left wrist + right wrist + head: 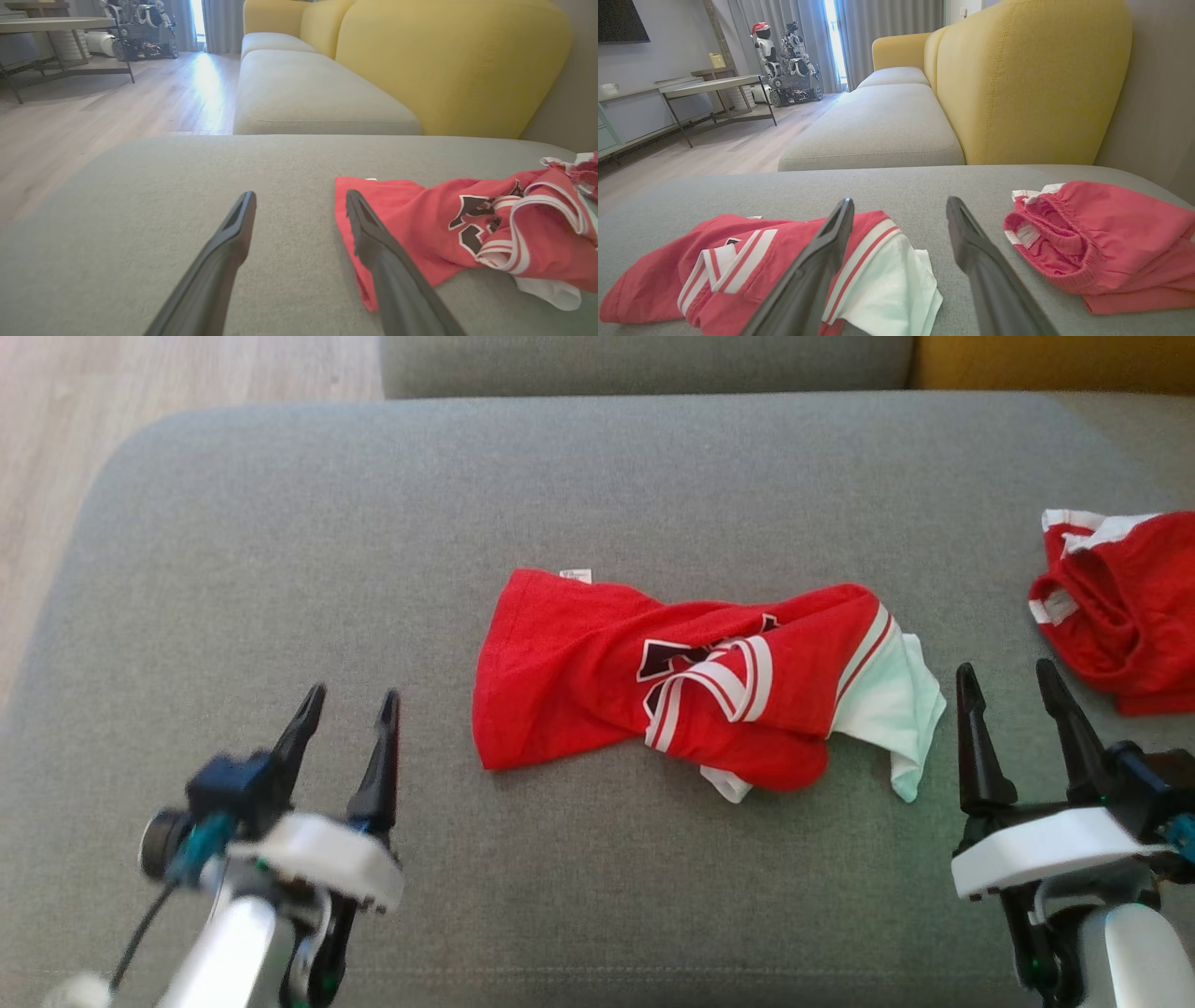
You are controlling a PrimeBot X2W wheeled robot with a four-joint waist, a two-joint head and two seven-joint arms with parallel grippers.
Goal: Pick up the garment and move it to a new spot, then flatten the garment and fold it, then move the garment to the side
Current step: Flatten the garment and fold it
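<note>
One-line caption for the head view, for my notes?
Open left gripper and open right gripper flank a crumpled red jersey on the grey cushion; red shorts lie apart at right.

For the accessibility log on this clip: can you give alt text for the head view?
A crumpled red jersey with white trim and dark lettering lies on a grey fabric cushion, between the open left claw and open right claw, neither holding it. At the right edge lie red shorts with white trim.

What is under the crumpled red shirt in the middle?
The grey cushion bears the red shirt. White cloth pokes out beneath its right end and lower edge; whether that belongs to the shirt, the folds hide.
</note>
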